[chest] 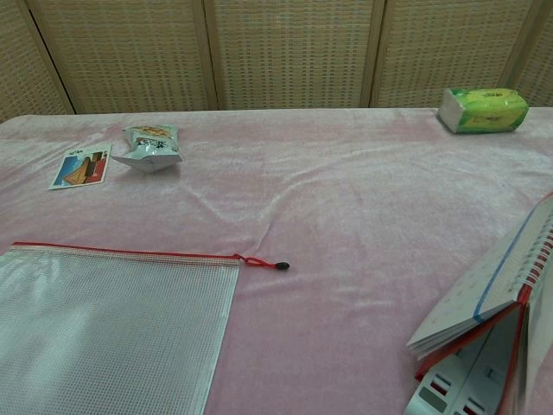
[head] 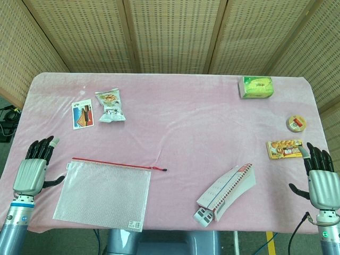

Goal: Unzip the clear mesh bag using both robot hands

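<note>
Both my left hand (head: 31,172) and right hand (head: 323,180) hover spread and holding nothing at the table's edges. Flat beside my left lies the clear mesh bag (head: 102,194), zipper pull (head: 159,169) at its right end. Nearby: calendar (head: 226,192), snack packet (head: 110,105), tissue pack (head: 257,87). Neither hand shows in the chest view.

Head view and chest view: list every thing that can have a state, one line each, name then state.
clear mesh bag: lying flat, zipped shut
zipper pull: at the bag's right end, cord trailing onto the cloth
left hand: open, holds nothing, beside the bag's left edge
right hand: open, holds nothing, near the table's right edge
calendar: standing tented
snack packet: crumpled, lying down
tissue pack: lying flat
</note>
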Tool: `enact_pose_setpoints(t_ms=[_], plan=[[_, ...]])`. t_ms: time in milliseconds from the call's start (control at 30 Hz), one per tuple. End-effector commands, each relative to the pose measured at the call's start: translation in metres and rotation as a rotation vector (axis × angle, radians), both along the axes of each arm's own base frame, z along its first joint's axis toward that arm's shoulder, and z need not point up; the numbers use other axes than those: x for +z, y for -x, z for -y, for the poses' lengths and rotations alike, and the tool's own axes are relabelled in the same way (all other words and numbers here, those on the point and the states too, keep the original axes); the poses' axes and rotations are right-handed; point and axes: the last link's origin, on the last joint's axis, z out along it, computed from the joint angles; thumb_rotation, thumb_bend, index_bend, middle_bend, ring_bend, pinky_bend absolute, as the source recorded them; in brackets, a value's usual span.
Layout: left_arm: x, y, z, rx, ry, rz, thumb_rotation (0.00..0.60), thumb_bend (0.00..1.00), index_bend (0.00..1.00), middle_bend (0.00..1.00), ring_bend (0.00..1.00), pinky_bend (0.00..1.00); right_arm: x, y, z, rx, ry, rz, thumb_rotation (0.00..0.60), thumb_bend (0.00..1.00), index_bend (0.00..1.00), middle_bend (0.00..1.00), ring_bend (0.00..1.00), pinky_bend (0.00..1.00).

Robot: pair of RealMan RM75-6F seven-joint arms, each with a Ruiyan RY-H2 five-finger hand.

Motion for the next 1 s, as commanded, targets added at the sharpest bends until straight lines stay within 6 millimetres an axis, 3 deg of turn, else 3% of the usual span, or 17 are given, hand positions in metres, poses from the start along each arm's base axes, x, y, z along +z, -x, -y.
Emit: enact_pose_setpoints(t_ms=[33,100,267,300,367,433,500,567,667,800,1000], plan=[[-0.005,-0.005,-0.003,-0.037,0.034,-0.004,0.600,0.00,0.00,0.00,0.00,0.00,0.000,0.001,0.000,-0.003,0.000,0.002,0.600,0.00,0.00,0.00,0.00,0.00],[-0.009,-0.011,-0.005,-0.058,0.060,-0.010,0.600,0.00,0.00,0.00,0.00,0.00,0.001,0.001,0.000,-0.005,-0.002,0.004,0.600,0.00,0.00,0.00,0.00,0.00],[-0.032,-0.056,-0.025,-0.197,0.165,-0.036,0.600,0.00,0.00,0.01,0.00,0.01,0.001,0.001,0.001,-0.008,-0.007,0.012,0.600,0.00,0.00,0.00,0.00,0.00],[-0.036,-0.064,-0.029,-0.214,0.175,-0.039,0.600,0.00,0.00,0.05,0.03,0.04,0.001,0.001,0.001,-0.007,-0.007,0.013,0.600,0.00,0.00,0.00,0.00,0.00],[-0.045,-0.083,-0.038,-0.266,0.193,-0.047,0.600,0.00,0.00,0.35,0.30,0.33,0.001,0.000,0.002,-0.007,-0.007,0.012,0.600,0.00,0.00,0.00,0.00,0.00],[-0.075,-0.126,-0.055,-0.384,0.255,-0.046,0.600,0.00,0.08,0.62,0.56,0.61,0.000,0.000,0.003,-0.010,-0.012,0.015,0.600,0.00,0.00,0.00,0.00,0.00],[-0.094,-0.146,-0.064,-0.426,0.275,-0.072,0.600,0.00,0.21,0.75,0.70,0.77,-0.001,0.000,0.004,-0.013,-0.018,0.014,0.600,0.00,0.00,0.00,0.00,0.00],[-0.115,-0.168,-0.071,-0.456,0.305,-0.091,0.600,0.00,0.27,0.86,0.80,0.91,-0.002,0.000,0.005,-0.017,-0.022,0.014,0.600,0.00,0.00,0.00,0.00,0.00],[-0.140,-0.191,-0.078,-0.449,0.337,-0.111,0.600,0.04,0.34,0.92,0.87,0.99,-0.003,0.003,0.007,-0.028,-0.025,0.014,0.600,0.00,0.00,0.00,0.00,0.00],[-0.162,-0.206,-0.082,-0.409,0.385,-0.127,0.600,0.14,0.47,0.96,0.90,1.00,-0.002,0.006,0.009,-0.040,-0.025,0.017,0.600,0.00,0.00,0.00,0.00,0.00],[-0.188,-0.217,-0.085,-0.351,0.415,-0.184,0.600,0.18,0.50,0.98,0.92,1.00,-0.001,0.008,0.011,-0.049,-0.025,0.024,0.600,0.00,0.00,0.00,0.00,0.00]])
